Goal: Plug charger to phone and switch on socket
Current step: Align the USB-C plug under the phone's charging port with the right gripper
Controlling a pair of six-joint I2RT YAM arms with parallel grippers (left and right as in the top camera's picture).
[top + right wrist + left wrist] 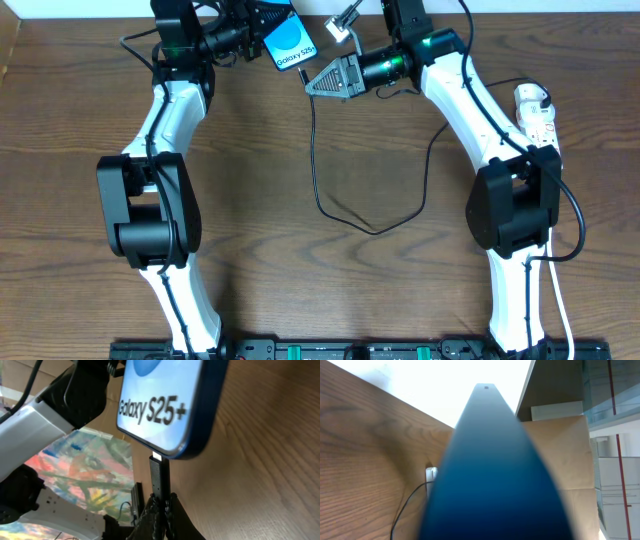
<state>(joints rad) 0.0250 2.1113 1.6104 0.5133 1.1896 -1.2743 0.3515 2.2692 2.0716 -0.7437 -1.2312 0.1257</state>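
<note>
The phone (290, 45) has a lit blue screen reading "Galaxy S25+" and is held tilted off the table at the far edge by my left gripper (252, 40), which is shut on it. The phone's blue side edge covers the middle of the left wrist view (495, 475) and hides the fingers. My right gripper (161, 505) is shut on the black plug tip of the charger (160, 477). The tip's metal end touches the phone's (165, 405) bottom edge at the port. The thin black cable (375, 230) loops across the table towards the white socket strip (535, 115) at the right.
The socket strip's white cord (560, 300) runs down the right side beside my right arm. The small grey-white object (345, 25) near the far table edge is the camera on my right arm. The cable loop lies on the wooden table (300, 280) between both arms.
</note>
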